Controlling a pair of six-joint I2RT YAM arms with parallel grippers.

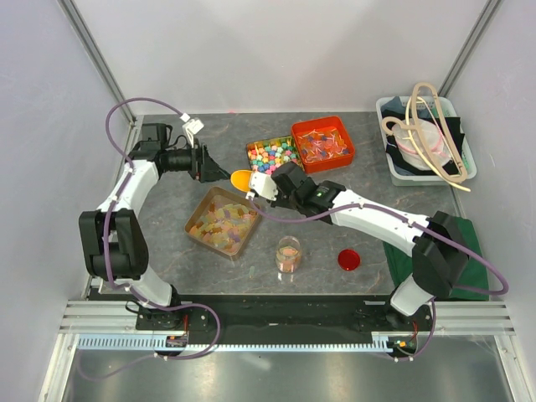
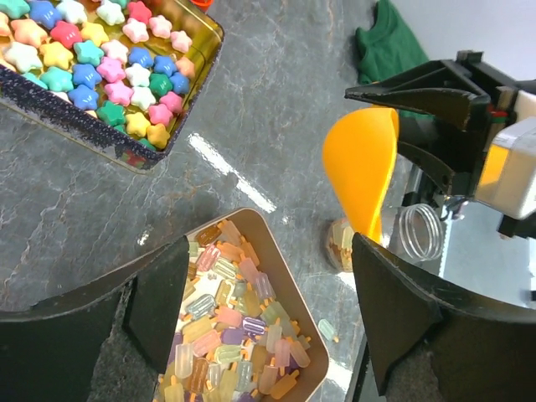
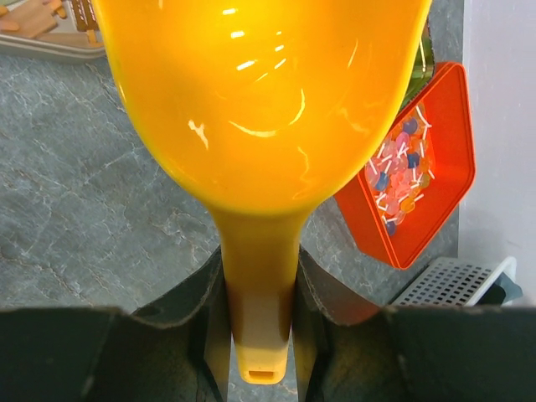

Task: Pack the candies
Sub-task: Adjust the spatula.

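The candies are small pastel ice-lolly shapes lying in a shallow brown tray. In the left wrist view the candies fill the tray below and between my fingers. One piece lies loose on the table beside it. My left gripper hangs open above the tray's far end, holding nothing. My right gripper is shut on the handle of an orange scoop, held above the tray's far right corner. A clear jar stands partly filled with candies.
A tin of bright star candies and a red tray of lollipop sweets sit behind. A red lid lies right of the jar. A white bin stands at the back right, a green cloth beside the right arm.
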